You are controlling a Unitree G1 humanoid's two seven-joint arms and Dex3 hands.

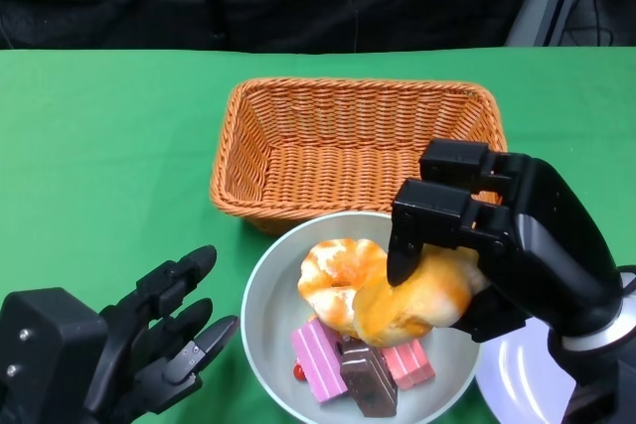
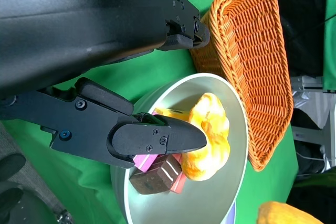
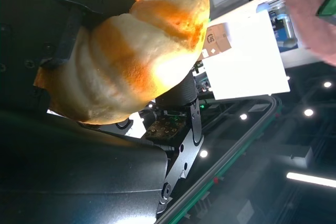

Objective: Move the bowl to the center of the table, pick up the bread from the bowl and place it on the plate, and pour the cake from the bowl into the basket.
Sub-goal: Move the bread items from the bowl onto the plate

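Fingers of the left hand (image 1: 149,340) are spreading apart at the near edge, holding nothing, just beside the grey bowl (image 1: 266,290). Cake (image 1: 363,369) pieces, pink and brown, are lying in the bowl's near part with a bread roll (image 1: 333,280) behind them. The right hand (image 1: 487,235) is gripping another bread (image 1: 422,295) above the bowl, near the white plate (image 1: 522,374). Beyond, the wicker basket (image 1: 358,146) is sitting on the green worktop (image 1: 99,146), with dark drapery behind.

right hand (image 1: 497,245) fingers curled gripping, left hand (image 1: 149,340) fingers spread
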